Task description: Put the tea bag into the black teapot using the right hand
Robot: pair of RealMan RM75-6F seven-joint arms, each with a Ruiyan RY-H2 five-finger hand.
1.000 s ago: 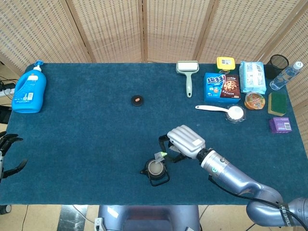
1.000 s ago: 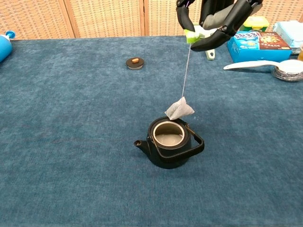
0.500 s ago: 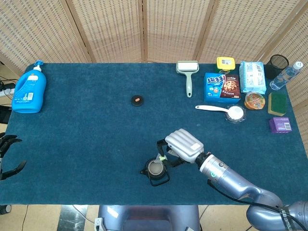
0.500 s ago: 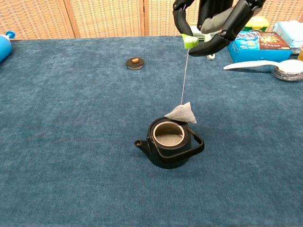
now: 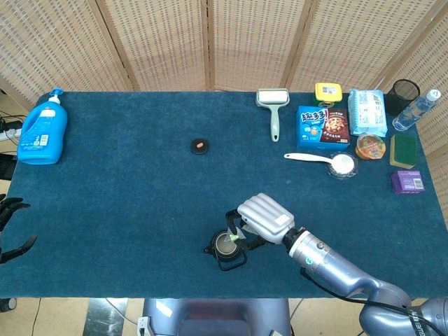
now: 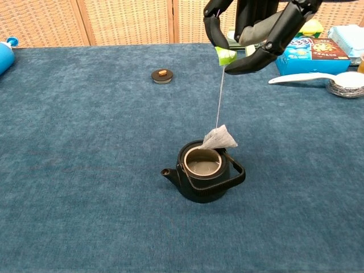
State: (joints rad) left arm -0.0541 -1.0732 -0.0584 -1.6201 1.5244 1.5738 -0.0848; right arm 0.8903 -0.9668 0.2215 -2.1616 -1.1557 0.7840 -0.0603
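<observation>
The black teapot stands open-topped near the table's front edge, also seen from above as a small dark teapot. My right hand hovers above it and pinches the green tag of the tea bag's string. The white tea bag hangs on that string at the pot's rear rim, just above the opening. From the head camera the right hand covers the pot's right side. My left hand shows only at the far left edge, off the table, with its fingers spread and nothing in it.
The teapot lid lies on the blue cloth behind the pot. A blue detergent bottle stands at the far left. A lint roller, a cookie box, a white scoop and other packets crowd the back right.
My right hand has shifted left and back toward me with the tag. The tea bag has moved only slightly and is still at the pot's rear rim.
</observation>
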